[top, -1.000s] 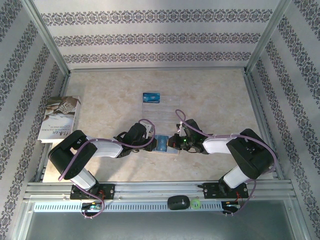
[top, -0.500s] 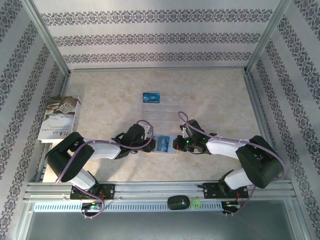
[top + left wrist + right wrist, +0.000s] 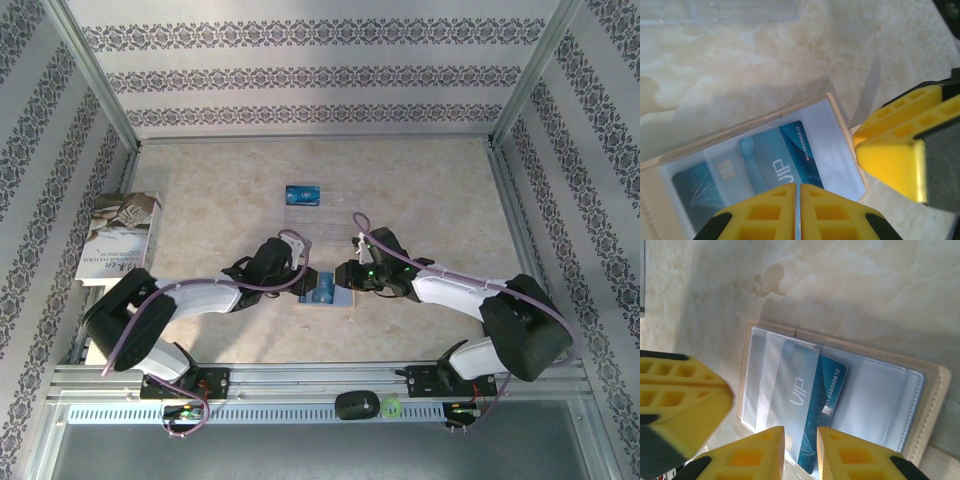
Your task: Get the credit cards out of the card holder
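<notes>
**Marbled table: holder open beneath two sets of jaws**

Patterned walls on three sides, pale stone-look surface below. Directly under and between both sets of jaws, the holder, spread flat, tan rim outward, pale blue-grey lining and clear sleeves facing up.

At the left gripper, jaws pressed together, only a hairline between the yellow pads, tips raised a little above the holder's edge nearest that wrist. Pinching a sleeve or empty: cannot tell.

At the right gripper, jaws a narrow slot apart, nothing clamped, tips low over the opposite edge of the holder. Just beside them, a yellow finger of the left gripper.

Tucked flat in the sleeves, VIP card, blue with pale print. Its numbered long side bare of the frosted sleeve, just ahead of the left jaws. One end straight below the slot of the right jaws; touching the pads or not: cannot tell.

Beyond both sets of jaws, near the holder, clear tray with a second card, also blue, at its far corner. Well apart, off to the outer side of the left jaws, book at the table's edge.
</notes>
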